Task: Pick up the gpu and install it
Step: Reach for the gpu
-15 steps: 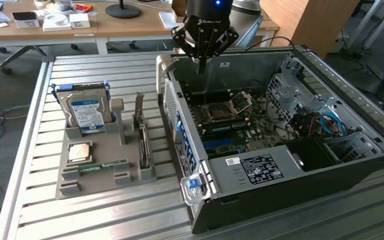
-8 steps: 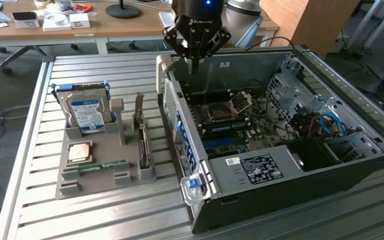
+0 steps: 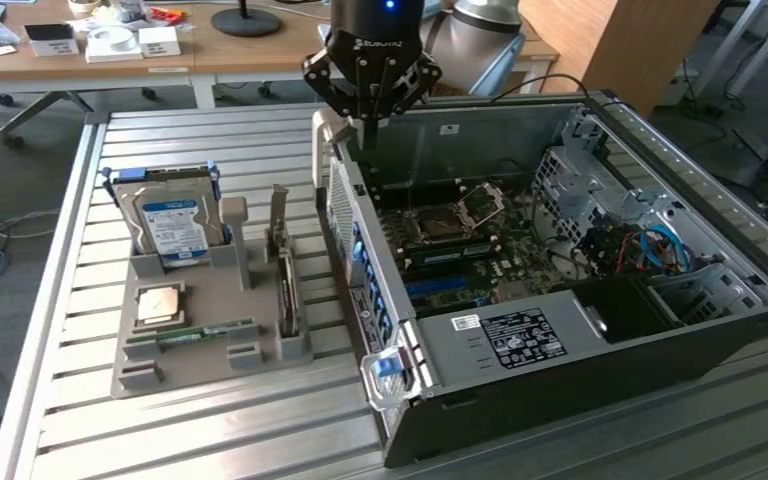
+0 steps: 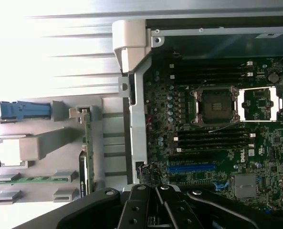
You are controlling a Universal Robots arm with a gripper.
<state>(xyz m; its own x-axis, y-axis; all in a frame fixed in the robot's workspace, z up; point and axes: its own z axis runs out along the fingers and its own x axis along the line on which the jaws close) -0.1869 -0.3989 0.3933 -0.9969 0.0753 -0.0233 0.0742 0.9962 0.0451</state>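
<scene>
fingers (image 4: 137,212) closed near dell motherboard (image 4: 179,114); gpu (image 4: 86,157) upright in grey holder (image 4: 110,143)

Table (image 3: 157,430) is ribbed metal, holder (image 3: 211,355) matt grey plastic, gpu (image 3: 285,290) bracket silvery metal.
</scene>
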